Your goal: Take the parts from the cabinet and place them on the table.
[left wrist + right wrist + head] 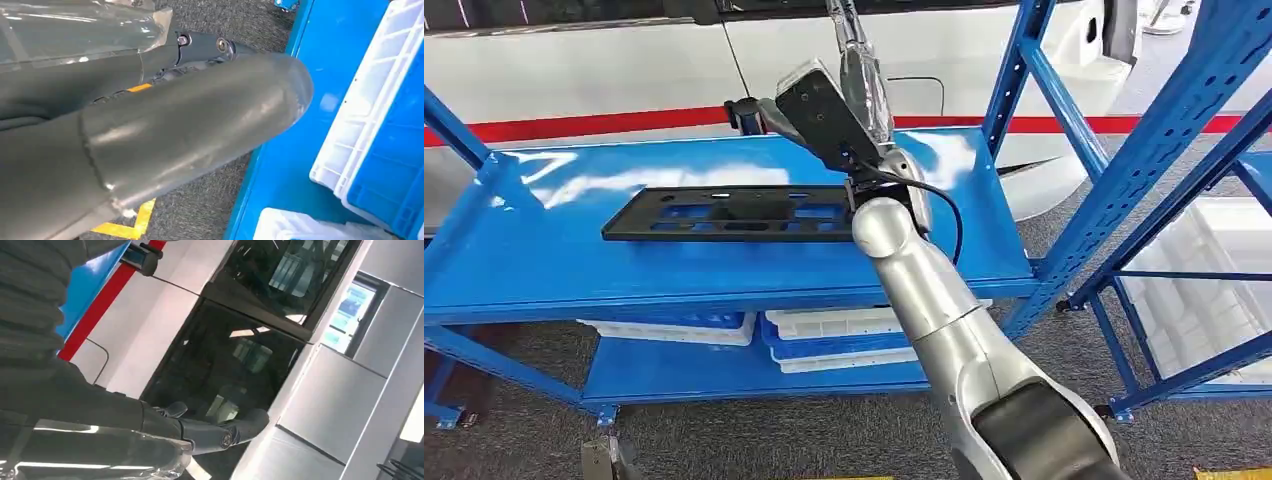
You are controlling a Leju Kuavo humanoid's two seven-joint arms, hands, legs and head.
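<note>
**Right arm raised over blue shelf, black part lying flat**

Black slotted part (734, 214) lies flat on the upper blue shelf (574, 270), long side along the shelf, towards the middle and right. The right arm reaches up over its right end; the right hand (754, 112) is above the shelf's rear edge. In the right wrist view the fingers (235, 430) are extended, nothing in them. Left hand (190, 125): thick grey thumb close to the camera, open or closed cannot be told. White and blue bins (834, 340) sit on the lower shelf.
</note>
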